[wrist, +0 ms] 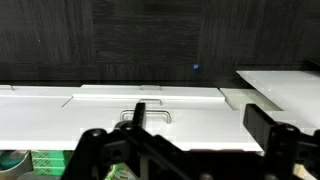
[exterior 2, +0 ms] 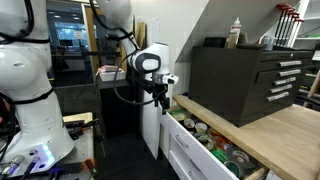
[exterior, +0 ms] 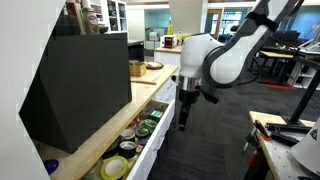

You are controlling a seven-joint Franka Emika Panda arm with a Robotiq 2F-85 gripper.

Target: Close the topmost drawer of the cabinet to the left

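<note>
Currently, the cabinet (exterior: 98, 132) is recorded as a long, low white unit with a light wood top, carrying a black tool chest (exterior: 75, 85) on that surface. The topmost drawer (exterior: 157, 133) is noted pulled well out toward the aisle, its tape rolls and coloured clutter exposed in both exterior views (exterior 2: 215, 145). Its long axis is seen to run parallel to the cabinet face; the closing travel is therefore judged to lie across that axis, straight into the cabinet.

The tool (exterior: 186, 92) is observed hanging on the aisle side of the drawer's white front, above it and near the middle rather than one end. No contact with the front can be made out. In the wrist view the tool (wrist: 180, 150) is shown with its fingers (wrist: 95, 148) spread apart and nothing held between them.
</note>
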